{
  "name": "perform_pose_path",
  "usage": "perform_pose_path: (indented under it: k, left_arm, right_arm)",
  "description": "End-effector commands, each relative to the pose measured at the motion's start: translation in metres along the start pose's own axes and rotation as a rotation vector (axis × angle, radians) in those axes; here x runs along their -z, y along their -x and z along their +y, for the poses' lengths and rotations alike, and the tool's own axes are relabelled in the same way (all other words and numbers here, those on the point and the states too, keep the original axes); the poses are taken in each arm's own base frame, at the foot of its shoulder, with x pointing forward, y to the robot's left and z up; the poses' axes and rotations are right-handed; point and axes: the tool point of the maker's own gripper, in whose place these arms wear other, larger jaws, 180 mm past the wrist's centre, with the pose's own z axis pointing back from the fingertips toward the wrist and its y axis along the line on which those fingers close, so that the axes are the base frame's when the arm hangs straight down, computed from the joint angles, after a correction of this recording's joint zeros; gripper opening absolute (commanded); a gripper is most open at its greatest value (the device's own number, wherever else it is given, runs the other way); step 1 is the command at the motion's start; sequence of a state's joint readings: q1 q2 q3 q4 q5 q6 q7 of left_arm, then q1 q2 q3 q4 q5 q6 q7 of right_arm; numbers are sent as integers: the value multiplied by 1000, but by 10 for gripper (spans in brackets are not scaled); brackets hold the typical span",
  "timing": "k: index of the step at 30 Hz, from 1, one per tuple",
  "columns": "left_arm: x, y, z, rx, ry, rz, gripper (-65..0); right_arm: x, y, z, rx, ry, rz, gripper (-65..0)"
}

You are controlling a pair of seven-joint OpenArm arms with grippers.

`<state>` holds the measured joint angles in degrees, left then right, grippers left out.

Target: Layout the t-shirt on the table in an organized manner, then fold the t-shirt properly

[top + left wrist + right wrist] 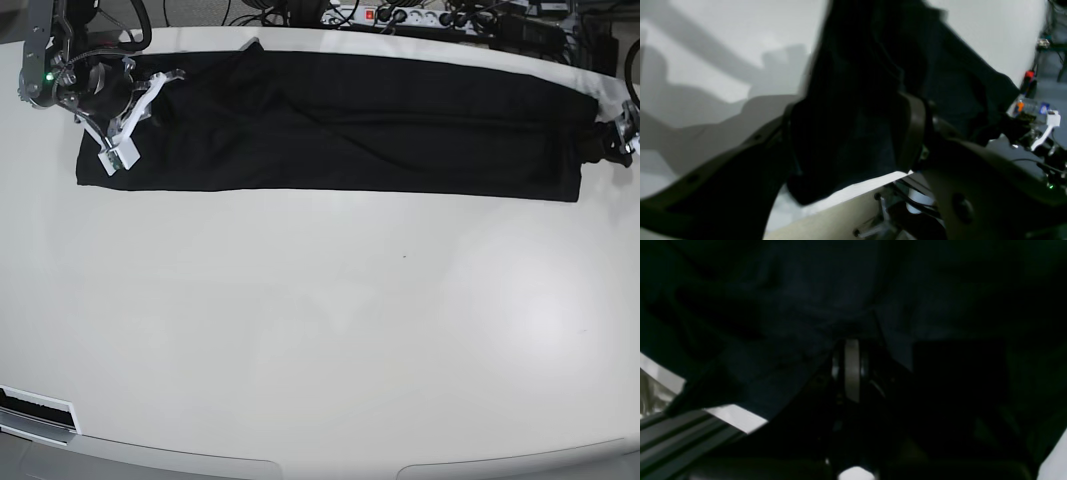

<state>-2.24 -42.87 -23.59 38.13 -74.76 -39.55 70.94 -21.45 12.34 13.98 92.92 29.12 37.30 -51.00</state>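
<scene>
Both of my grippers sit at opposite ends of the t-shirt (330, 120), which lies stretched as a long dark band across the far part of the table (320, 330), from about ten o'clock to two o'clock in the base view. My right gripper (125, 120) is at the ten o'clock end, over that end's edge; my left gripper (612, 138) is at the two o'clock end, mostly cut off by the frame.

From the left wrist camera, black cloth fills the gap between my left fingers (912, 133) and lies short of the table's edge, but that hand is open. The right wrist camera is nearly all dark cloth, bunched towards the middle where the fingers meet; I read that as a closed grasp on the shirt, though the view is dim.

The fabric lies straight. Long creases run through the middle, so I judge the band is already doubled lengthwise and further folds are still to come.
</scene>
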Motion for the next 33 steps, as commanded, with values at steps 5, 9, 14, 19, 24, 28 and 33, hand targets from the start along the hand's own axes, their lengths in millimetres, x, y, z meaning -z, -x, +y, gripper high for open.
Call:
perform_pose_path:
  k: [5, 9, 14, 19, 24, 28, 33]
  left_arm:
    - [5, -9, -11, 44, 20, -15, -277]
    - [25, 7, -9, 42, 7, 7, -277]
    - [32, 12, 2, 58, -48, -17, -277]
    - [27, 12, 6, 66, -65, 1, -277]
    - [4, -11, -3, 75, -27, -35, -277]
    - [-12, -25, 1, 123, -73, -52, -277]
    - [-12, -34, 17, 180, -169, -96, -277]
  right_arm:
    - [-4, -11, -1, -10, -2, -37, -650]
    - [-4, -11, -2, -8, 0, -38, -650]
    - [-4, -9, -2, -8, 0, -26, -650]
    - [-4, -9, -2, -8, 0, -26, -650]
    - [-4, -9, -2, -8, 0, -26, -650]
    - [-4, -9, -2, -8, 0, -27, -650]
    - [-4, -9, -2, -8, 0, -28, -650]
